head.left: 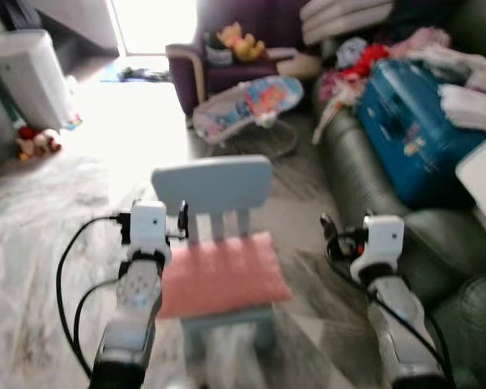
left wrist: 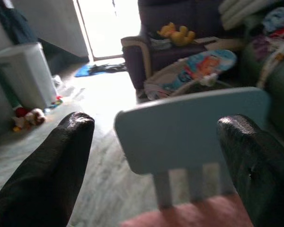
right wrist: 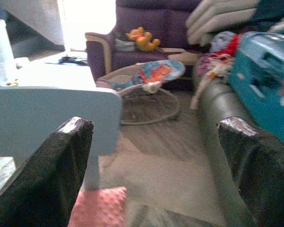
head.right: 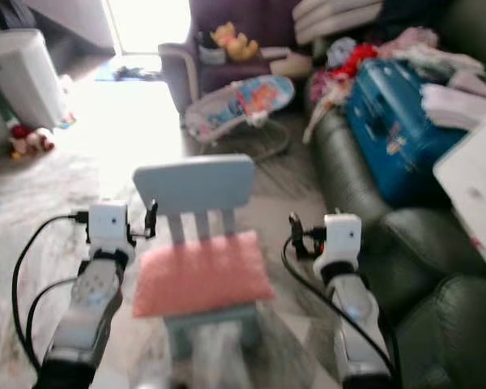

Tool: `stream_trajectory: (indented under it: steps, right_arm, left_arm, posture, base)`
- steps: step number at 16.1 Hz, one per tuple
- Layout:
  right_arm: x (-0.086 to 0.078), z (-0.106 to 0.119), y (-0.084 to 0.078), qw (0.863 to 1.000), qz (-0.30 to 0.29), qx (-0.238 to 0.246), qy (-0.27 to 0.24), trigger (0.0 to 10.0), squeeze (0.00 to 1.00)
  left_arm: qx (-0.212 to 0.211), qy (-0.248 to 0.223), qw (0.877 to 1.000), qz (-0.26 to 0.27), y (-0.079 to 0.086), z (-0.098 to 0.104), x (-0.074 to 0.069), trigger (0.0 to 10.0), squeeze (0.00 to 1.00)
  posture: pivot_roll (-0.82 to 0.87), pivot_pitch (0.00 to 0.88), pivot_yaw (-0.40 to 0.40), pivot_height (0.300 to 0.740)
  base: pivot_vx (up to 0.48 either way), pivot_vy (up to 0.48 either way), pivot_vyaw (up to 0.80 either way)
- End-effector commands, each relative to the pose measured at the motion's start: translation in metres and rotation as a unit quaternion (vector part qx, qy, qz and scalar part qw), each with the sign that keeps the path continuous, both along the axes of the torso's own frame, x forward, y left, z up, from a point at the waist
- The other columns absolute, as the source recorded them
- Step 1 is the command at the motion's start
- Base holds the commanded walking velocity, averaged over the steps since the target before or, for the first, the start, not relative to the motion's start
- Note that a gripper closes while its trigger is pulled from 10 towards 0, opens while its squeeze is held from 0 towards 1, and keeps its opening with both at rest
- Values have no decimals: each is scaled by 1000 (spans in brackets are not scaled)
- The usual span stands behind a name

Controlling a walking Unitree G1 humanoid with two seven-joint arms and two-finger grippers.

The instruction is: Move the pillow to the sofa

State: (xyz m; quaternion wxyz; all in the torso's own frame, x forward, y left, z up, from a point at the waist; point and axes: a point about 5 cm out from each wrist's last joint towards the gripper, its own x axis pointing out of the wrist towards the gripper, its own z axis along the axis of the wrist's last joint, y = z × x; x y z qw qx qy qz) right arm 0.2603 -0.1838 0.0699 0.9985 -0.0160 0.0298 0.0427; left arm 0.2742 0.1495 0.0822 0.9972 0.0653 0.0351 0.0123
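From my left eye, I see the pink pillow (head.left: 223, 274) lying flat on the seat of a small pale-blue chair (head.left: 214, 191), between my two arms. My left pincer (head.left: 182, 220) is raised just beside the pillow's left edge, near the chair's backrest; my right pincer (head.left: 330, 229) is raised off the pillow's right side, between the chair and the dark green sofa (head.left: 364, 188). The sofa runs along my right, piled with a blue suitcase (head.left: 417, 130) and heaped clothes (head.left: 364, 61). Farther ahead stand a baby bouncer (head.left: 255, 104) and a purple armchair (head.left: 227, 69) holding a yellow plush toy (head.left: 241, 42).

My right eye gives the same scene, blurred, and shows more of the white panel (head.right: 474, 190) at the right edge.

My left wrist view shows what the eyes cannot: my left pincer's fingers (left wrist: 52, 165) are spread wide, holding nothing. Between them is the chair's backrest with its slats, and the pillow's pink edge just below it. A white bin (left wrist: 23, 73) stands beyond my left finger, a small toy at its foot.

My right wrist view shows my right pincer's fingers (right wrist: 253, 165) likewise parted and empty. One corner of the pillow sits close by the left finger, under the end of the backrest. The sofa's arm passes near the right finger, with bare floor between.
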Motion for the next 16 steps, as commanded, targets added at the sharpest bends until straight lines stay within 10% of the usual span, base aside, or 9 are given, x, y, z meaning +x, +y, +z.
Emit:
stream_trajectory:
  steps: [1,8,16]
  right_arm:
    - [2,3,11,1000,22,9,-6,10000,0]
    - [0,0,6,1000,9,13,5,10000,0]
    - [1,-2,0,999,-20,20,14,10000,0]
  left_arm:
    - [6,2,1000,16,6,0,-1,10000,0]
    - [15,13,999,31,8,-3,-4,10000,0]
    - [-3,31,999,16,7,-7,-4,10000,0]
  posture:
    - [-14,0,0,740]
    - [-15,0,1,740]
    - [-21,0,2,740]
  base:
    - [0,0,613]
    - [0,0,763]
    - [0,0,-163]
